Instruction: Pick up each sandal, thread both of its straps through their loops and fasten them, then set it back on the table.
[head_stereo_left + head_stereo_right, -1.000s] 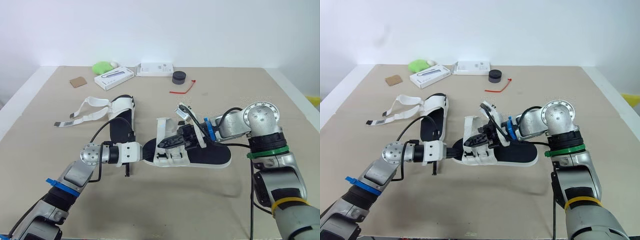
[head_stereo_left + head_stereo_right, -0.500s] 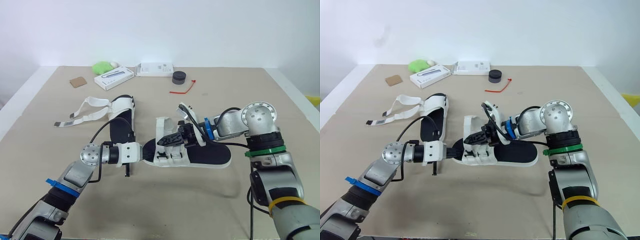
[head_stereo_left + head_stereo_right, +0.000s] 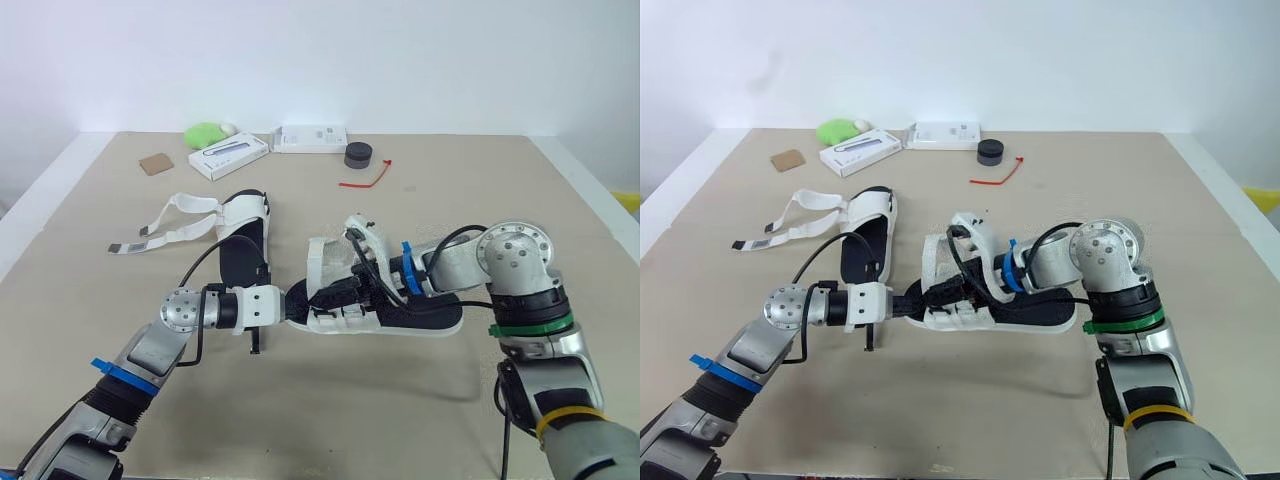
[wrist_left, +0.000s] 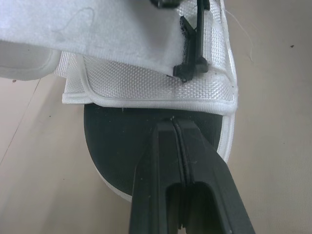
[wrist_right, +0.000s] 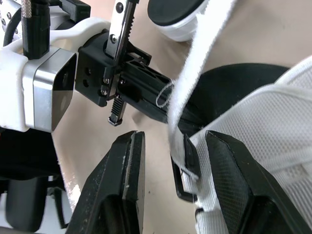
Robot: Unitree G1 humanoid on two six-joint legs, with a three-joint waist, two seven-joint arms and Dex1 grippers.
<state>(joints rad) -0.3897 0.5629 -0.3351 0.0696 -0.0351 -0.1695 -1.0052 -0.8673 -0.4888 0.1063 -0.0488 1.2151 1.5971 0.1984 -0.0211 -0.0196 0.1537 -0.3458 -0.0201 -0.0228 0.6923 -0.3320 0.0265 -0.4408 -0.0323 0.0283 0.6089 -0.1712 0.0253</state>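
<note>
Left tool [image 4: 174, 127] shut, pressing on sandal [image 3: 428, 313], black-soled (white straps [image 3: 322, 262])

Green lump [image 3: 205, 134], black puck [image 3: 358, 156], red tie [image 3: 364, 178], cardboard square [image 3: 156, 164]

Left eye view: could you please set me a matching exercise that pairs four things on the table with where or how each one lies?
Things:
1. black-soled sandal with loose white straps
2. black-soled sandal with white upper, nearer the robot
3. brown cardboard square
4. thin red tie

Places or states:
A. beside the small black round puck
B. end pressed down under the shut left claw
C. left of the nearer white flat box
D. lying free, straps trailing to the robot's left

Pairs: 1-D, 2-B, 3-C, 4-A.
</note>
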